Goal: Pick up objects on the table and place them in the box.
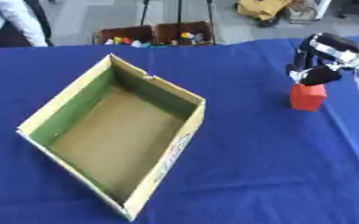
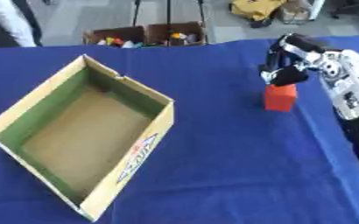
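Note:
A red block [image 1: 307,98] stands upright at the right side of the blue table [image 1: 274,170]. My right hand [image 2: 286,72] comes in from the right edge and sits on the block's top, its black fingers curled above the block. Whether the block's base still touches the cloth I cannot tell. The open cardboard box [image 1: 179,93], green and brown inside, lies askew at the left and centre of the table and holds nothing. It is well apart from the block. My left hand shows in no view.
Bare blue cloth stretches between the box and the block and along the near right. Beyond the table's far edge stand two brown crates [image 1: 156,34] with small coloured things. My silver right forearm [image 2: 350,87] runs along the right edge.

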Controlling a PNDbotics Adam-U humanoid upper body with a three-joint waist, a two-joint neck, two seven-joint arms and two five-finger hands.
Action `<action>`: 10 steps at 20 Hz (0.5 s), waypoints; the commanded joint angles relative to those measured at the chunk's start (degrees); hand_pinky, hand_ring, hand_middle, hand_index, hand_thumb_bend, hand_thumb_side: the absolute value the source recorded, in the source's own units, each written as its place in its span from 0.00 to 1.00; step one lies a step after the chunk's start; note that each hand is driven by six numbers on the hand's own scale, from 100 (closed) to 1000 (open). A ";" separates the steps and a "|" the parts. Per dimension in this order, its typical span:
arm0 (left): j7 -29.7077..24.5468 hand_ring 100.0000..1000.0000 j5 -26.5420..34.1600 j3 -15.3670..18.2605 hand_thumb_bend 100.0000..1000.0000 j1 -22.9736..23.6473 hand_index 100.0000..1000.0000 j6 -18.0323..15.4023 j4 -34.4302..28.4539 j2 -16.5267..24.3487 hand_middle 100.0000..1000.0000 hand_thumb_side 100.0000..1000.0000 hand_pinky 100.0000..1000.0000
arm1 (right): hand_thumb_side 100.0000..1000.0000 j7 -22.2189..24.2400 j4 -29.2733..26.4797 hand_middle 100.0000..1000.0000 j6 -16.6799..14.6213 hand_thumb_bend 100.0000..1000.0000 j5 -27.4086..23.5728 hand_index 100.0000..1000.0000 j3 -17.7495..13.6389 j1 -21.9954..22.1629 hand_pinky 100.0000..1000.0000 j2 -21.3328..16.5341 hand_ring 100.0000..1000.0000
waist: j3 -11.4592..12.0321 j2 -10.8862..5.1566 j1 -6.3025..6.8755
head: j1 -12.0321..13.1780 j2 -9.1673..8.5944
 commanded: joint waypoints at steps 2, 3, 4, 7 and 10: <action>-0.04 0.59 0.18 0.27 0.00 -0.27 0.87 0.23 -1.07 1.04 0.76 0.69 0.47 | 0.10 1.63 -2.54 0.65 -0.43 0.24 0.99 0.66 -0.47 -0.34 0.49 -2.90 0.66 | -0.12 -0.96 -1.09 | 0.05 -0.39; -0.06 0.59 0.17 0.29 0.00 -0.25 0.87 0.26 -1.07 1.06 0.76 0.69 0.47 | 0.08 3.02 -3.11 0.72 -1.10 0.33 1.52 0.75 -0.51 -0.21 0.55 -2.99 0.73 | -0.19 -1.00 -1.08 | 0.06 -0.35; -0.09 0.59 0.15 0.30 0.00 -0.22 0.87 0.31 -1.07 1.09 0.76 0.69 0.47 | 0.08 5.05 -3.64 0.74 -2.01 0.38 1.61 0.78 -0.71 -0.14 0.58 -3.11 0.75 | -0.29 -1.06 -1.07 | 0.10 -0.29; -0.08 0.59 0.09 0.36 0.00 -0.12 0.87 0.47 -1.07 1.20 0.76 0.69 0.47 | 0.07 10.20 -5.19 0.79 -3.91 0.58 -0.10 0.82 -2.10 -0.13 0.63 -3.56 0.80 | -0.57 -1.35 -1.09 | 0.30 -0.13; 0.05 0.59 0.16 0.44 0.00 0.00 0.87 0.62 -1.07 1.40 0.76 0.69 0.47 | 0.12 13.20 -6.56 0.82 -4.43 0.79 -3.18 0.84 -3.62 -0.11 0.65 -4.18 0.82 | -0.85 -1.75 -1.16 | 0.51 -0.11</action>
